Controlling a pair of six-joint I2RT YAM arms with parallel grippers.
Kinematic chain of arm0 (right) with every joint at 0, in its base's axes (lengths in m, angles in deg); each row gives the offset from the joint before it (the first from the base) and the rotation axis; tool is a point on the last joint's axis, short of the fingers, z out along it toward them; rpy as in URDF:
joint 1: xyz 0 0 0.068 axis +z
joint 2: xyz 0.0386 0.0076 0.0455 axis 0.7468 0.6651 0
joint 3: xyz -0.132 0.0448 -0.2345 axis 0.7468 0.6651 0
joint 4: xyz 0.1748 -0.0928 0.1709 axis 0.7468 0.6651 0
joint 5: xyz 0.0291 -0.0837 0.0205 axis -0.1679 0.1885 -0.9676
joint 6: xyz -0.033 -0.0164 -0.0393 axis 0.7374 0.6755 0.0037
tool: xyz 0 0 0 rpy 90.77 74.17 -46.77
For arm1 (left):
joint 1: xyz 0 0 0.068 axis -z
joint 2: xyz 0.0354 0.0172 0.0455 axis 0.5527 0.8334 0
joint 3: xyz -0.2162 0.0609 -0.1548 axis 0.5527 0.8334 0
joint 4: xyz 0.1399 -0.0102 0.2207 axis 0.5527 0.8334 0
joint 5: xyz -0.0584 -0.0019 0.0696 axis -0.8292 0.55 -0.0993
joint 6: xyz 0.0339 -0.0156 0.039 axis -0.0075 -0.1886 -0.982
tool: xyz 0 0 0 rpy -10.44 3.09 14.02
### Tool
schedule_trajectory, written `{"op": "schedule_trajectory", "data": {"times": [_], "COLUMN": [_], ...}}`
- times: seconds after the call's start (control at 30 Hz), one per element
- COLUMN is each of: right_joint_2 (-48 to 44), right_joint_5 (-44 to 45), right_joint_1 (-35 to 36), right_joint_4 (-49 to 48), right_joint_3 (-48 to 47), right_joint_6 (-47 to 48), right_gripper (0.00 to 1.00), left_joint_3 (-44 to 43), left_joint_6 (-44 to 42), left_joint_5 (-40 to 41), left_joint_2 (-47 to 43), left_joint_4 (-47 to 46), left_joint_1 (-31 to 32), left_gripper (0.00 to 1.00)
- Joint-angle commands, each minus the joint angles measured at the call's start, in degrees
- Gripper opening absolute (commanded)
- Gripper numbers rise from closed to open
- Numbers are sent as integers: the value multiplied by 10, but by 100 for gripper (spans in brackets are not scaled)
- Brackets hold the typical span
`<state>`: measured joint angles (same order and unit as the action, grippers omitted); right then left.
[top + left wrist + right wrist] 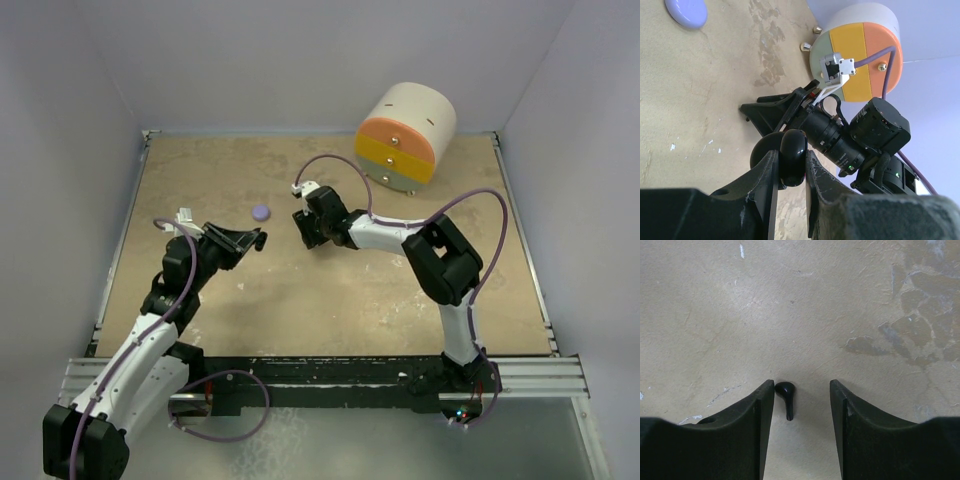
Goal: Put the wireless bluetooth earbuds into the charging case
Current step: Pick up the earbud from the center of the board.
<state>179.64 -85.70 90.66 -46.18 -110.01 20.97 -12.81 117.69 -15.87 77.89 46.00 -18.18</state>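
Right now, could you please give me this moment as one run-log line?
left end effector: shut on black case | right end effector: open, straddling black earbud on table

A tiny glossy black earbud (785, 391), round bulb with a short stem, lies on its side on the table (790, 300) around mid-table. The rounded, shiny black charging case (792, 145) sits pinched in the left gripper (791, 160), left of centre.

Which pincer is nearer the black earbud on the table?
Right. The right pincer straddles the black earbud, which lies on the table between its open fingers. The left pincer sits apart, facing it, shut on a glossy black object.
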Motion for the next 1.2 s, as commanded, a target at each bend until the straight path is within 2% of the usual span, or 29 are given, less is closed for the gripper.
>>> {"op": "schedule_trajectory", "data": {"times": [0.0, 1.17], "right_joint_2": [-6, 23], "right_joint_5": [-1, 44], "right_joint_1": [5, 27], "right_joint_4": [-6, 41], "right_joint_3": [-12, -24], "right_joint_6": [12, -22], "right_gripper": [51, 40], "left_joint_3": [-12, -10], "left_joint_6": [-5, -5], "left_joint_5": [2, 1], "left_joint_2": [-9, -19], "left_joint_4": [-27, -23], "left_joint_1": [-6, -6], "left_gripper": [0, 0]}}
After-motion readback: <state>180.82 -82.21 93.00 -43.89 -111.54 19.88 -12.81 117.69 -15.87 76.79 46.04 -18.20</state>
